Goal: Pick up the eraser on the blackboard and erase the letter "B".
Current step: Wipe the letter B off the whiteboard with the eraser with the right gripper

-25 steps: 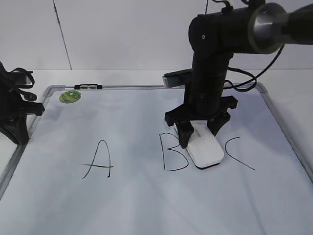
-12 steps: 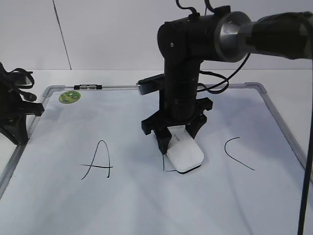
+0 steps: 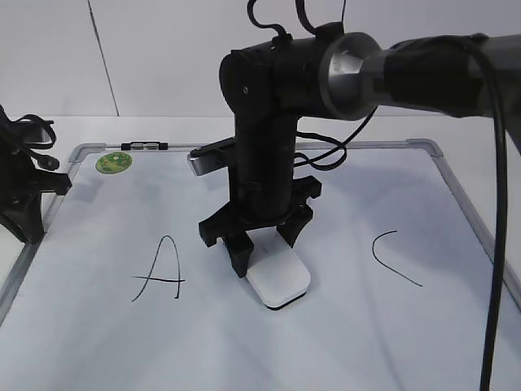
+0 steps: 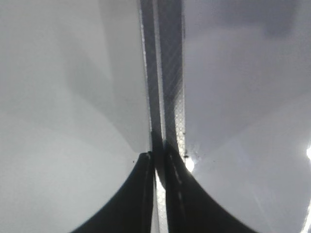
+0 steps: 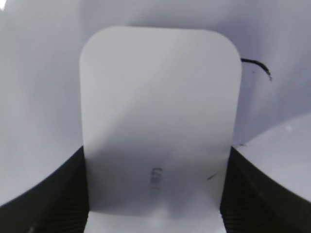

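The white eraser [image 3: 278,280] lies flat on the blackboard [image 3: 244,342], a white board with a grey frame. My right gripper [image 3: 260,244] is shut on the eraser and presses it down between the "A" [image 3: 160,269] and the "C" [image 3: 395,259]. No letter "B" shows on the board. In the right wrist view the eraser [image 5: 158,121] fills the gap between the jaws [image 5: 155,189], with a short black stroke [image 5: 256,66] beside it. My left gripper [image 4: 159,160] is shut over the board's left frame rail [image 4: 163,73]; its arm [image 3: 20,191] stands at the left edge.
A round green sticker [image 3: 115,162] and a small black-and-silver marker [image 3: 145,146] sit at the board's far left corner. The board's frame [image 3: 480,228] runs along the right. A white wall stands behind.
My right gripper has slid the eraser leftward from beside the "C" across the place of the "B". The "B", whole a second ago, no longer shows. The left arm has not moved.
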